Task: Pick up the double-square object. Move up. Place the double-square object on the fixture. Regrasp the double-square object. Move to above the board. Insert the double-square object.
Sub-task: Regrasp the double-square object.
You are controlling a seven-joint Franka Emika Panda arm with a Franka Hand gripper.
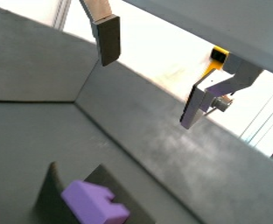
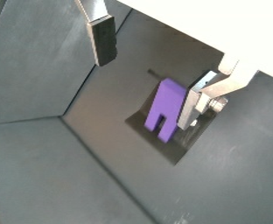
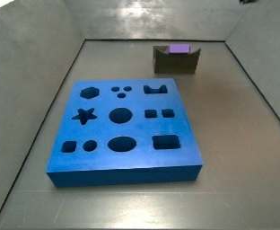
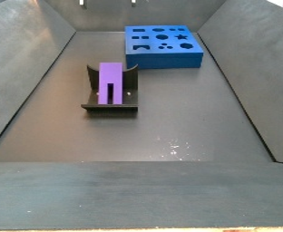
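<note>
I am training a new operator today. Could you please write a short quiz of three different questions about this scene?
1. True or false: the purple block sits in the fixture.
2. What does the end effector hold? A) the block B) nothing C) the blue board
3. Fill in: in a side view, the end effector is ____ of the picture.

Key: 1 true. 2 B; in both wrist views its fingers stand apart and bare, off the block. 3 out.

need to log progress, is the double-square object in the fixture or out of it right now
In. The double-square object sits in the fixture, between its raised sides, in both side views. The gripper is open above it, its fingers holding nothing.
</note>
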